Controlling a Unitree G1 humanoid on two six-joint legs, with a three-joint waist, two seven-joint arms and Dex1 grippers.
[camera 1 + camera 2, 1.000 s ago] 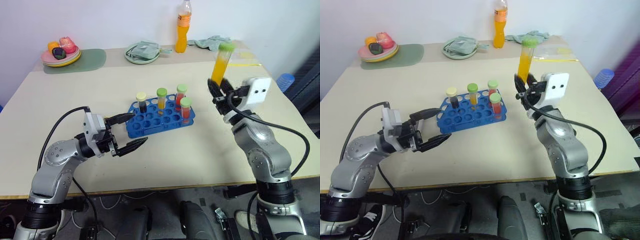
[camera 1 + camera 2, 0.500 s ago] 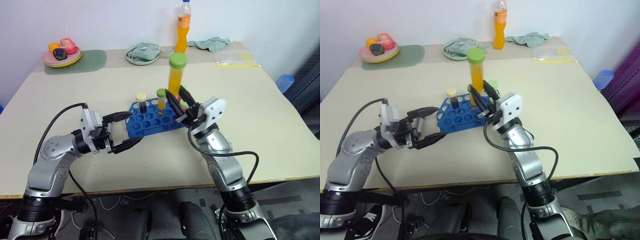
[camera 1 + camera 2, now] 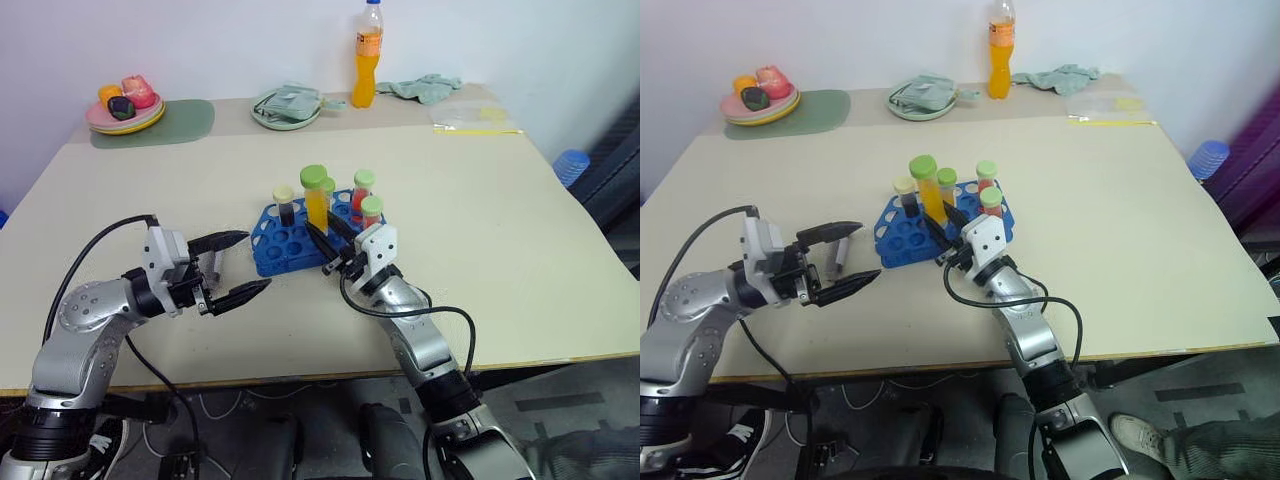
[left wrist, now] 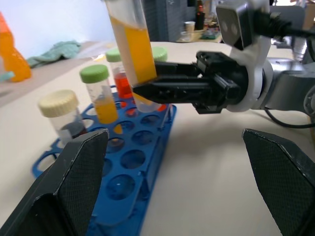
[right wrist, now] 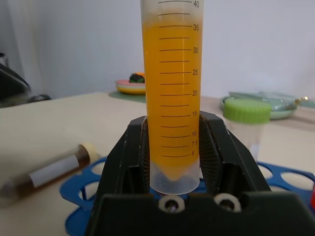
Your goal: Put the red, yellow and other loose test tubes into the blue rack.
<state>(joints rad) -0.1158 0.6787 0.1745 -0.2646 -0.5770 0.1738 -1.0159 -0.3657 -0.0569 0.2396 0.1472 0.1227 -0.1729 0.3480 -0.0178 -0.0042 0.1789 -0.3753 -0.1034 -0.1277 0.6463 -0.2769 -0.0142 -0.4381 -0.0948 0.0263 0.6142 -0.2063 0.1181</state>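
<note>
The yellow tube (image 3: 317,199), clamped near its base in the right gripper (image 3: 327,243), has swung down from high at the right to just over the blue rack (image 3: 285,247), ready to drop in; the left gripper (image 3: 238,264) waits wide open, empty

The yellow-orange test tube (image 5: 170,93) bears graduation marks numbered 5, 7.5, 10 up to 40.

Orange tube (image 5: 170,88): cap cut off by pic edge in both wrist views. Its bottom tip visible between right gripper (image 3: 322,247) fingers; can't tell if it's over a hole of blue rack (image 3: 275,245). Loose dark tube (image 5: 47,168) blurred, label unreadable. Far plate (image 3: 120,115) items too small to ID.
</note>
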